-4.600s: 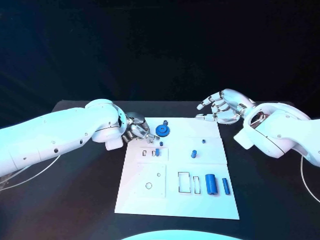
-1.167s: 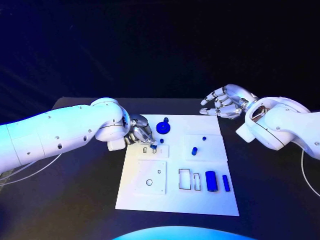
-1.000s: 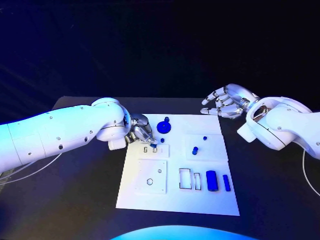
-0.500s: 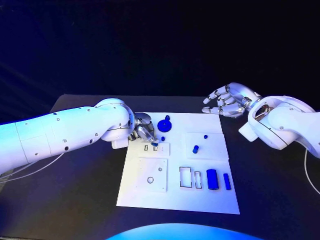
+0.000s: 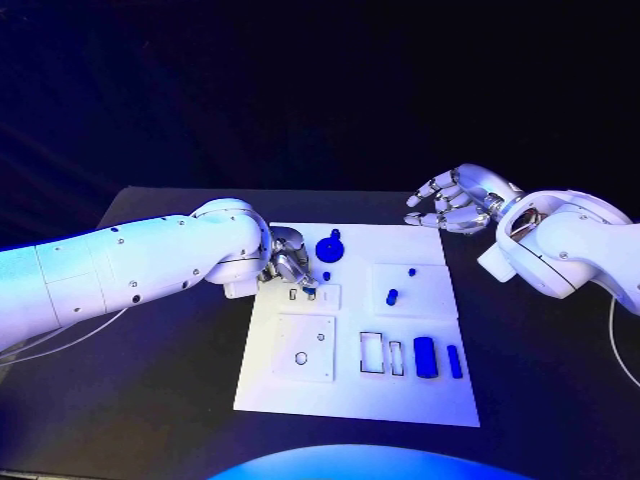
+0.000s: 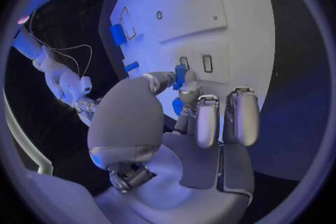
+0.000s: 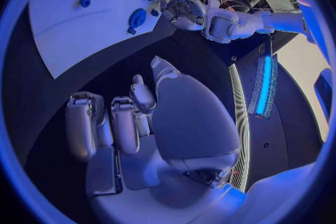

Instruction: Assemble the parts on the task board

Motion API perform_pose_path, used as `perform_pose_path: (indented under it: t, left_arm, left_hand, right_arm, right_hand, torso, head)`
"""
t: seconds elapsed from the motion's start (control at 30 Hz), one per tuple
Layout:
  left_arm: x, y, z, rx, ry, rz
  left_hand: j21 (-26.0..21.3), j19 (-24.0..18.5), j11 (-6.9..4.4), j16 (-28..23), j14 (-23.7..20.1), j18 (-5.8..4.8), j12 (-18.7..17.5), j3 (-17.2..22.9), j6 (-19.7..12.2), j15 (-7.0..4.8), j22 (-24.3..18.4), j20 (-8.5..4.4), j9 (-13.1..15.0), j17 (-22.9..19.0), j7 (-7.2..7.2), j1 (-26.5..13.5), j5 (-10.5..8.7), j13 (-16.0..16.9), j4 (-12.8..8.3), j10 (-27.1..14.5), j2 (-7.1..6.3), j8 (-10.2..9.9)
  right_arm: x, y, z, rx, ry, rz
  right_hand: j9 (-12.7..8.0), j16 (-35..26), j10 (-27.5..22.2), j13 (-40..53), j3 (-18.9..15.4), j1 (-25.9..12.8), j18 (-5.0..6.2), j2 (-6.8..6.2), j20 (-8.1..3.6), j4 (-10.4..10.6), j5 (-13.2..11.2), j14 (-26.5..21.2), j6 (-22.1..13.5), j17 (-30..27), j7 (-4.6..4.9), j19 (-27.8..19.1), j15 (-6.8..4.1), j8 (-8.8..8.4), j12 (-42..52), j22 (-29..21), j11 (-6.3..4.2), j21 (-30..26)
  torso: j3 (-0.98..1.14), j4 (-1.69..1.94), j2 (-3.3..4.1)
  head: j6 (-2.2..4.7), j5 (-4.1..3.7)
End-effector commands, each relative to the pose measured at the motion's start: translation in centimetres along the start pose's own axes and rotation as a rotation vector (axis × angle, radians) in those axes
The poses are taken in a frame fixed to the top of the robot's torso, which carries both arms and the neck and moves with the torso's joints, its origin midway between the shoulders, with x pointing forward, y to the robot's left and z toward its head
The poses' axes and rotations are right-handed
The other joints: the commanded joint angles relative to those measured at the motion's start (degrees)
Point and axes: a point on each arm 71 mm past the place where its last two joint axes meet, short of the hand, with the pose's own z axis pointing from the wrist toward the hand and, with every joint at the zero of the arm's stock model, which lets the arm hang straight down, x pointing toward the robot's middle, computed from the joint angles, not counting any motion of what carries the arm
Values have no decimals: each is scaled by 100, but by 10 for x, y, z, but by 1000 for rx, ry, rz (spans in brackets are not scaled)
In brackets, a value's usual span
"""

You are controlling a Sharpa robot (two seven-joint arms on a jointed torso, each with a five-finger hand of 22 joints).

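My left hand [image 5: 294, 264] sits at the board's [image 5: 407, 400] far-left corner, pinching a small blue part [image 6: 180, 74] between thumb and fingers right over the two little slots [image 5: 301, 294]. In the left wrist view the part stands upright at the fingertips, touching or just above the slots; I cannot tell which. Compared with a second ago, the hand has barely shifted, staying low over the same slots, and the part is still in its grip. Over the longer stretch, the hand has only shifted and lowered a little by the slot plate.

My right hand [image 5: 457, 203] hovers off the board's far-right corner above the dark surface [image 5: 162, 380], fingers curled loosely and apart, holding nothing. It keeps nearly the same place as before.

On the board, the round blue part [image 5: 329, 248] lies just beside my left hand, a small peg [image 5: 392, 297] stands in the right square plate, and two blue bars [image 5: 436, 358] lie near the right edge beside the rectangular cut-outs. None of these has moved since the earlier frames.
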Motion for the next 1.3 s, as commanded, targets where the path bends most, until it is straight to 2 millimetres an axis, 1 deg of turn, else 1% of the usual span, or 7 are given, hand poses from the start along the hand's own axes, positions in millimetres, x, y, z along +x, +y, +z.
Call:
perform_pose_path:
  t: [0.03,0.3,0.4,0.53,0.8,1.2,1.3]
  left_arm:
    - [3,0,1,-4,19,26]
    - [6,1,2,-8,36,35]
    - [7,1,2,-10,42,39]
    - [8,2,2,-12,49,44]
    - [8,3,2,-14,57,52]
    - [9,2,3,-15,60,54]
    - [9,2,3,-14,60,53]
  left_hand:
    - [32,35,-4,25,516,-89,37,1094,66,-39,159,-6,677,1252,-39,-13,23,31,-1041,47,35,20]
    - [34,40,-11,20,514,-90,55,1126,78,-46,164,-12,688,1243,-46,-52,35,53,-1058,70,29,25]
    - [35,44,-22,19,515,-90,82,1190,95,-56,167,-22,708,1241,-58,-110,78,92,-1102,102,14,32]
    - [34,44,-31,15,514,-89,120,1240,113,-65,165,-31,728,1233,-66,-167,111,143,-1139,142,1,42]
    - [34,47,-41,16,515,-90,155,1285,135,-73,168,-39,750,1233,-77,-236,150,186,-1172,180,-13,56]
    - [46,74,-56,26,520,-98,190,1333,167,-86,203,-51,780,1248,-95,-335,213,227,-1209,226,-24,73]
    - [52,87,-66,29,522,-102,200,1336,192,-93,221,-57,794,1254,-108,-394,212,231,-1208,249,-17,84]
  right_arm:
    - [2,1,0,-9,17,-14]
    - [2,1,0,-14,17,-26]
    - [2,2,0,-23,16,-47]
    - [3,2,0,-29,16,-61]
    - [4,4,0,-34,20,-68]
    - [4,4,0,-35,22,-70]
    - [4,4,0,-34,23,-68]
  right_hand:
    - [-7,-14,-33,-7,34,15,102,-36,-35,1,32,446,32,977,-15,215,-37,9,-7,1167,-23,-34]
    - [-14,-17,-30,-7,63,14,100,-40,-36,-1,89,446,33,973,-15,220,-37,15,-4,1172,-26,-26]
    - [-15,-15,-32,-10,68,12,100,-42,-36,-1,100,446,33,976,-15,220,-38,16,-7,1172,-25,-26]
    - [-16,-16,-29,-8,68,7,99,-46,-36,2,104,446,34,975,-15,223,-38,17,-4,1174,-25,-22]
    - [-16,-16,-29,-8,68,7,99,-46,-36,2,104,446,34,975,-15,223,-38,17,-4,1174,-25,-22]
    - [-16,-16,-29,-8,68,7,99,-46,-36,2,104,446,34,975,-15,223,-38,17,-4,1174,-25,-22]
    - [-16,-16,-29,-8,68,7,99,-46,-36,2,104,446,34,975,-15,223,-38,17,-4,1174,-25,-22]
  torso:
    - [-3,-3,-4]
    - [1,-2,-6]
    - [0,-6,-9]
    - [3,-7,-7]
    - [-3,-2,-4]
    - [-1,0,-2]
    - [-1,-2,-4]
  head:
    - [-7,7]
    - [-11,4]
    - [-16,2]
    - [-15,-3]
    - [-13,-12]
    - [-17,-3]
    - [-28,-3]
